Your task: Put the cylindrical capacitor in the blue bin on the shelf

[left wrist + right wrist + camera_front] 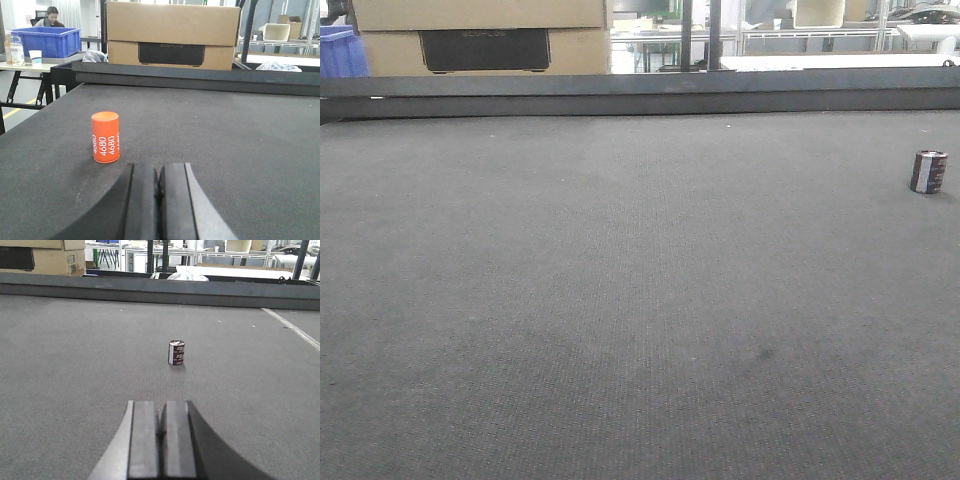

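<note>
The cylindrical capacitor (176, 352) stands upright on the grey mat, dark with a pale stripe and silvery rim. In the front view the capacitor (928, 172) is at the far right. My right gripper (161, 412) is shut and empty, low over the mat, well short of the capacitor and slightly left of it. My left gripper (159, 172) is also shut on nothing. A blue bin (47, 41) sits on a side table far left, its corner (340, 52) showing in the front view. The shelf is in view in the background.
An orange cylinder marked 4680 (105, 137) stands on the mat just ahead-left of the left gripper. A raised dark rail (640, 95) bounds the mat's far edge. A cardboard box (172, 35) sits behind it. A person (50, 16) sits beyond the blue bin.
</note>
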